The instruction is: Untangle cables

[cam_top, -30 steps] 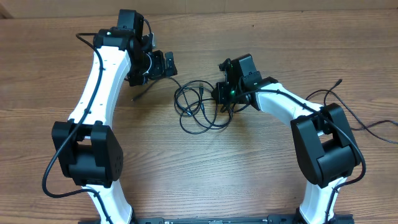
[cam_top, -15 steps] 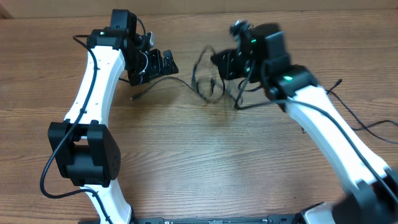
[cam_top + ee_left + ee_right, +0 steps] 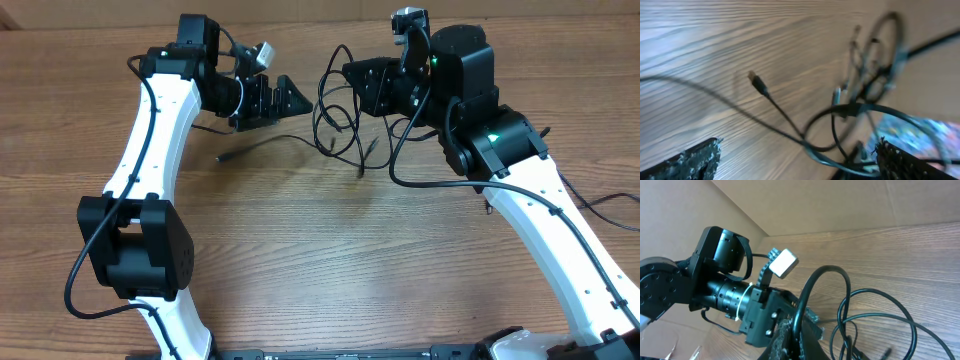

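Since a second ago my right claw (image 3: 358,85) has raised the cables (image 3: 335,128) off the wood-grain bench (image 3: 330,260), clenched on them; loops dangle near the rear cardboard wall (image 3: 840,200). My left claw (image 3: 288,97) stands released, just beside them.

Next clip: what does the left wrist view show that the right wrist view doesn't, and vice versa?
Left wrist only: the loose plug end of one thin black cable against the wood, framed by the open left gripper. Right wrist only: the left arm's pale camera block and the right gripper shut on a cable loop. Both: the tangled thin black cables, the wood-grain table and a brown cardboard wall.
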{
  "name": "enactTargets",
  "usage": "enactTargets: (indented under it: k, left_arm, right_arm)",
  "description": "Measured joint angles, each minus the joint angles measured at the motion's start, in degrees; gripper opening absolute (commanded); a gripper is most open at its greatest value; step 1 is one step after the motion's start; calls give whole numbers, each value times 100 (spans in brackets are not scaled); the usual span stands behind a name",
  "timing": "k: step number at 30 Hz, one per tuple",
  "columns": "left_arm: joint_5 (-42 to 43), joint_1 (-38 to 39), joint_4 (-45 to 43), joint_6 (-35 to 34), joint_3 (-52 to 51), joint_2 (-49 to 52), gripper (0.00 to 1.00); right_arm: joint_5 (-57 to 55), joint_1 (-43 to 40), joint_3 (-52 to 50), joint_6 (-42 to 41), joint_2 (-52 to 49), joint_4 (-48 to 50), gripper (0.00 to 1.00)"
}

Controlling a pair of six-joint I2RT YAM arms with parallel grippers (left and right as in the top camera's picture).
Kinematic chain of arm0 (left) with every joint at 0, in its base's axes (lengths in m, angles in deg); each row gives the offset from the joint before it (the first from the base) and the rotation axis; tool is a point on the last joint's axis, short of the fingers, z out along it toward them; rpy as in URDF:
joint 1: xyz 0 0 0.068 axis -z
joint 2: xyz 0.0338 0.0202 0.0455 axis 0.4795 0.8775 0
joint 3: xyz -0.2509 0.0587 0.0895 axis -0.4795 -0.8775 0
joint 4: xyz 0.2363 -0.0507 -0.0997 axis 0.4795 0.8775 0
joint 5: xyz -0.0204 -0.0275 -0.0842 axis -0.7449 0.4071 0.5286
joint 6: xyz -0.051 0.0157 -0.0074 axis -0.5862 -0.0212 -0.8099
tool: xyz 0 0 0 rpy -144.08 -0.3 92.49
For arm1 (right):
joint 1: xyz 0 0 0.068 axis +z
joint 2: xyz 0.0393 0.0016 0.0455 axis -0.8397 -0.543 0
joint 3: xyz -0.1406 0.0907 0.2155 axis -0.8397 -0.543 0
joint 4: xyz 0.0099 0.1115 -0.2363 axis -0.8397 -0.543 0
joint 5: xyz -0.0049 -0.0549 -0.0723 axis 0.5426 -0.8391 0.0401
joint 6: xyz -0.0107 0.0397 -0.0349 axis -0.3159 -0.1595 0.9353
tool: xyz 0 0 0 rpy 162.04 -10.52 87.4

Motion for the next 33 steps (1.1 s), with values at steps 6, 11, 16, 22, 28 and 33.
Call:
enactTargets:
  k: [6,11,16,22,28,33]
  left_arm:
    - [455,13,-118,177,0,0,100]
    - [402,138,-459,59,0,0,91]
    - [-313,428,-658,-496,0,35,32]
    - [-1235,546,-444,-848,0,289,42]
    - [-2096,496,-79,-970,0,629,41]
    - [-2706,466,107,-1010,0,1099,31]
  right_arm:
    - [46,0,0,-26,0,17,4]
    - [256,2,0,-28,0,175,4]
    - [435,0,0,-31,0,232,4]
    - [361,0,0,-28,229,225,4]
    - [258,11,0,-31,981,509,4]
    - [256,11,0,-26,1552,800,4]
